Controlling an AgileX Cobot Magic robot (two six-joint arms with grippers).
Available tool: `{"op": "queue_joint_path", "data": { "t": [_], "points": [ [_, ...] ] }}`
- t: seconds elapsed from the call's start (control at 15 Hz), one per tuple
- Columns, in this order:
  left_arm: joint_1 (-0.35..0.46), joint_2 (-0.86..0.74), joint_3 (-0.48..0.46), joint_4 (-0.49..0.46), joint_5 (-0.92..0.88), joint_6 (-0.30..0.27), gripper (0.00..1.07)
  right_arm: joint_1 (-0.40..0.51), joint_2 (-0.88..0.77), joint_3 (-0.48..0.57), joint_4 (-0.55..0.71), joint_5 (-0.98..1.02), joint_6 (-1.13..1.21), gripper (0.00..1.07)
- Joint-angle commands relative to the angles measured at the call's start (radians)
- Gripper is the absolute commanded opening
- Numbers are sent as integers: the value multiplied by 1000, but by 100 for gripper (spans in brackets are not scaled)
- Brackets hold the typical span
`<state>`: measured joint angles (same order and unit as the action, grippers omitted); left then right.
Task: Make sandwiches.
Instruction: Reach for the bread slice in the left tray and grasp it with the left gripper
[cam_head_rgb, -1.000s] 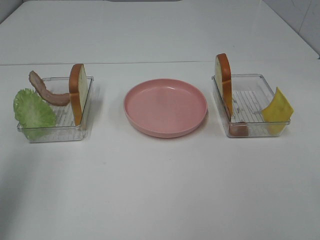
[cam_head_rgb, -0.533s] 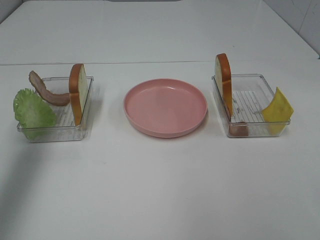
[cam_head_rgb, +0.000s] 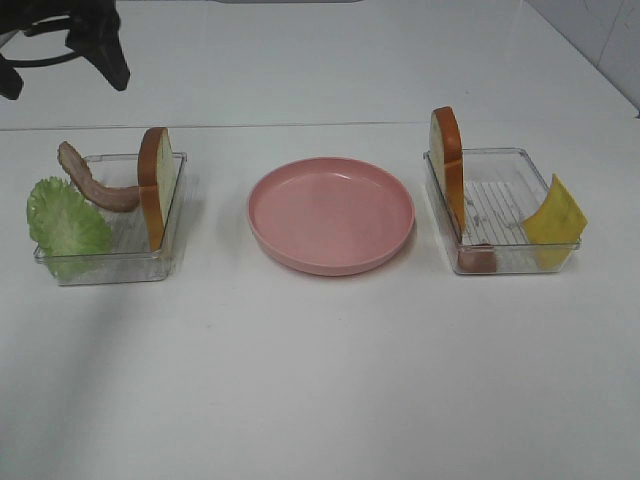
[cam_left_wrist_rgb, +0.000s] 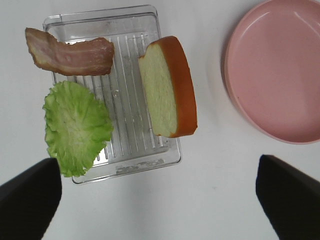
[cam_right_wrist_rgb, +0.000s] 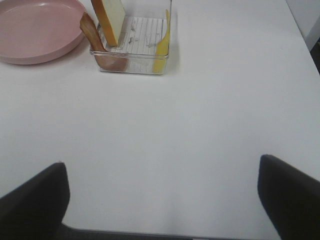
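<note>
1. The sandwich parts lie unstacked in two clear trays. The left bread slice (cam_head_rgb: 154, 190) stands on edge along the 3 o'clock wall of the left tray (cam_head_rgb: 120, 268).
2. In that tray, the lettuce (cam_head_rgb: 66, 220) leans over the 8 o'clock corner. A bacon strip (cam_head_rgb: 95, 182) rises over the 11 o'clock corner.
3. The right bread slice (cam_head_rgb: 447, 165) stands on edge at the 9 o'clock wall of the right tray (cam_head_rgb: 500, 160).
4. There the cheese square (cam_head_rgb: 556, 213) leans on the 3 o'clock wall, and a second bacon strip (cam_head_rgb: 478, 260) sits in the 7 o'clock corner.
5. The pink plate (cam_head_rgb: 330, 215) sits between the trays on the white bench (cam_head_rgb: 320, 380), with the left tray at its 9 o'clock and the right tray at its 3 o'clock.
6. The left gripper (cam_head_rgb: 65, 85) hangs at 11 o'clock from the left tray, its jaws spread wide and holding nothing.
7. The right gripper (cam_right_wrist_rgb: 162, 200) shows only in its own wrist view, over bare bench and well apart from the right tray, its jaws also spread wide and holding nothing.
</note>
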<state>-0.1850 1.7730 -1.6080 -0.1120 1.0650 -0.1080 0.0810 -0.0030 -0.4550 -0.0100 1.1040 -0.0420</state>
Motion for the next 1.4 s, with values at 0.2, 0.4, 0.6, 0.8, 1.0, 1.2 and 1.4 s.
{"op": "queue_joint_path", "data": {
  "t": [0.2, 0.4, 0.6, 0.8, 1.0, 1.2, 1.4],
  "points": [
    [-91, 165, -155, 64, 93, -105, 101, -6, -32, 2, -4, -5, -7, 99],
    [-108, 277, -253, 73, 131, -105, 101, -6, -32, 2, -4, -5, -7, 99],
    [-108, 359, -280, 84, 122, -105, 101, -6, -32, 2, -4, -5, -7, 99],
    [-108, 434, -284, 87, 77, -105, 101, -6, -32, 2, -4, -5, -7, 99],
    [-108, 463, -284, 99, 50, -105, 100, -6, -32, 2, -2, -5, -7, 99],
    [-108, 463, -284, 130, 36, -105, 88, -6, -32, 2, -2, -5, -7, 99],
    [-108, 463, -284, 136, 16, -105, 34, -6, -32, 2, -1, -5, -7, 99]
  ]
}}
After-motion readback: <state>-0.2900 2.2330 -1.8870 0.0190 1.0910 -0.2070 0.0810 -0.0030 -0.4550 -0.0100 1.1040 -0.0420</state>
